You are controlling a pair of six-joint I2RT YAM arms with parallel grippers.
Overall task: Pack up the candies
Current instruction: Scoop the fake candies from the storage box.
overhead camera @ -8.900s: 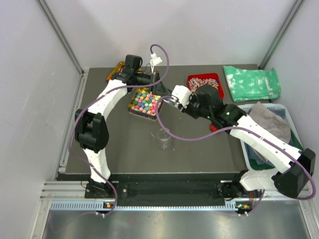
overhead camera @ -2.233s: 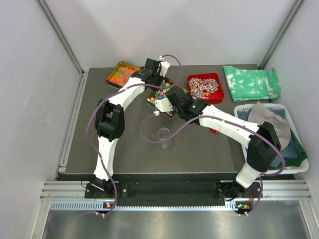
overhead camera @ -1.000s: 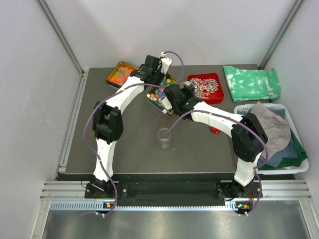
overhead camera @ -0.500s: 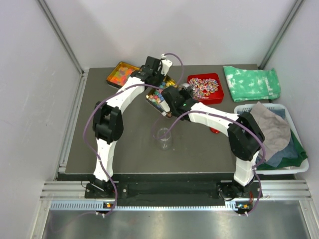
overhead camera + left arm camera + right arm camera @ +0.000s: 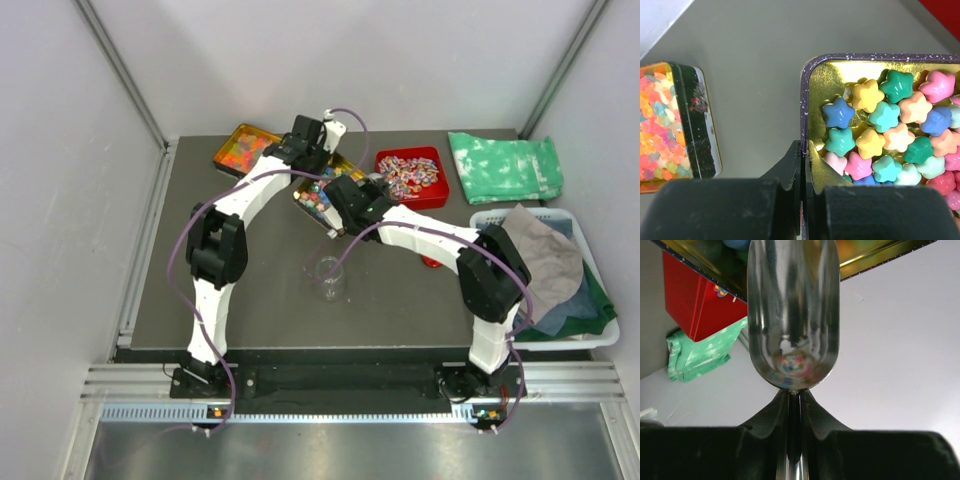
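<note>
Left hand [image 5: 803, 150] clamps the rim of the tin [image 5: 880, 56], right hand [image 5: 794, 399] grips a spoon [image 5: 792, 315] poised at its edge. The candies [image 5: 888, 135] lie heaped in that tin, toward the far edge of the tabletop [image 5: 250, 290]. They look light, hard and slippery, so scoop underneath, don't pinch.

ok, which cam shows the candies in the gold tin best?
Left wrist: candies sit at the right of the frame in the tin, star shapes and colours clear. Top external shows a small multicoloured patch. Right wrist catches only a blurred sliver at the top edge, beyond the scoop.
</note>
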